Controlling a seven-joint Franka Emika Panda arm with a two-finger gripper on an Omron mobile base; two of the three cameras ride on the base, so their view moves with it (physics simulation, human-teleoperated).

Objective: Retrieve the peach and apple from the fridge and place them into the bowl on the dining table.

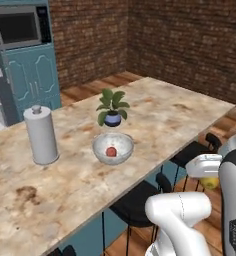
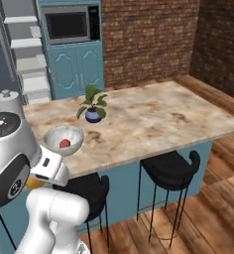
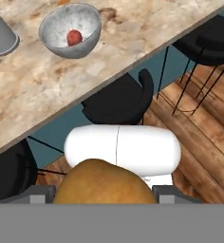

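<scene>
The gripper (image 3: 104, 192) pinched a yellow-orange peach (image 3: 104, 182) between its fingers, low beside the dining table (image 3: 33, 90) above the black stools (image 3: 116, 102). Farther off on the tabletop, well apart from it, the bowl (image 3: 54, 26) held a small red apple (image 3: 74, 37), near the white canister (image 1: 41, 135).

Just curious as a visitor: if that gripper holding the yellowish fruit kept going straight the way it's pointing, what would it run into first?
Judging by the hand view, the gripper, shut on the yellow-orange fruit, points down past the table edge. It would probably meet the robot's own white arm first, then the black stool; depth is unclear.
</scene>
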